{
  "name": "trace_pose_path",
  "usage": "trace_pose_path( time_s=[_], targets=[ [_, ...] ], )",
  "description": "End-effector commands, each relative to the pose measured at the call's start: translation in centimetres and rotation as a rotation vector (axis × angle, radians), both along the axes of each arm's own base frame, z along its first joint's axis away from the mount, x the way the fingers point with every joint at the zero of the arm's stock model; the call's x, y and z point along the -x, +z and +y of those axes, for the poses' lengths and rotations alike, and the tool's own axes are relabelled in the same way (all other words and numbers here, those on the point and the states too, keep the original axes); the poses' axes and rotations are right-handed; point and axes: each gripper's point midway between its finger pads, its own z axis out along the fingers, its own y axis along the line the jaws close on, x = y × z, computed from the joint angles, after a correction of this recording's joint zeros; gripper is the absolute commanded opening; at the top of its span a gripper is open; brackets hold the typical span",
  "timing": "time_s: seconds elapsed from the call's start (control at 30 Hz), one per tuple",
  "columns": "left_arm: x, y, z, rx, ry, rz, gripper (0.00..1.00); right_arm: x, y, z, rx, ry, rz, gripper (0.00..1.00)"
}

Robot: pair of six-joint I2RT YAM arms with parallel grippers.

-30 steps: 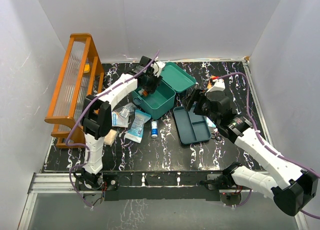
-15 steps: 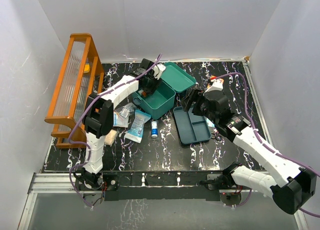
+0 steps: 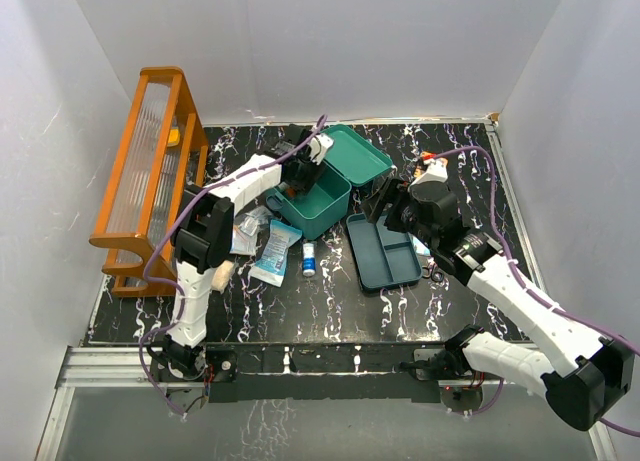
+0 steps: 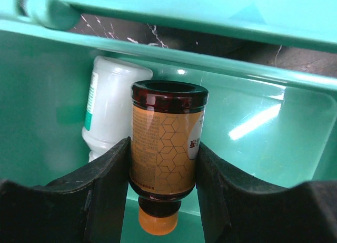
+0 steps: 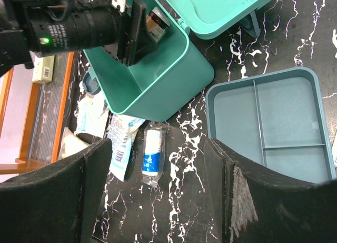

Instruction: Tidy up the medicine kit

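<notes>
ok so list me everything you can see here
box: 1, teal, mid table, lid open
tray: 1, darker teal, three empty compartments, right of box
brown bottle: 1, orange cap, inside box, gripped
white bottle: 1, inside box, beside brown bottle
small tube: 1, white and blue, in front of box
packets: several, white and blue, left of box
rack: 1, orange wood, table's left edge
table: 1, black marbled
left fingers: black, shut on brown bottle
right fingers: black, open, empty
</notes>
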Motion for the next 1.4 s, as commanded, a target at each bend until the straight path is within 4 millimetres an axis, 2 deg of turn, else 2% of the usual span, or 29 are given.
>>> trace_pose_path(
  time_s=[0.0,0.47,0.53,0.67,0.8,1.07,1.37],
  targets=[
    [-0.5,0.5,0.1,-0.008,0.010,-0.031,0.43,-0.4,2.2,-0.4,-0.040,-0.032,-0.066,0.69],
    [-0.9,0.3,1.1,-0.063,0.031,-0.056,0.59,0.0,1.9,0.8,-0.098,0.019,-0.055,0.70],
    [-1.0,0.8,1.0,-0.055,0.031,-0.068,0.56,0.1,1.9,0.9,-0.104,0.024,-0.053,0.70],
    [-1.5,1.6,1.0,-0.055,0.038,-0.098,0.43,0.2,1.8,1.0,-0.107,0.026,-0.050,0.70],
    [-1.9,2.3,1.4,-0.066,0.050,-0.126,0.44,0.3,1.9,1.0,-0.109,0.030,-0.050,0.70],
    [-1.8,6.0,1.1,-0.017,0.056,-0.176,0.56,0.3,1.8,1.1,-0.113,0.038,-0.050,0.70],
    [-0.7,10.2,0.3,0.077,0.049,-0.197,0.57,0.3,1.7,1.1,-0.113,0.031,-0.046,0.70]
  ],
)
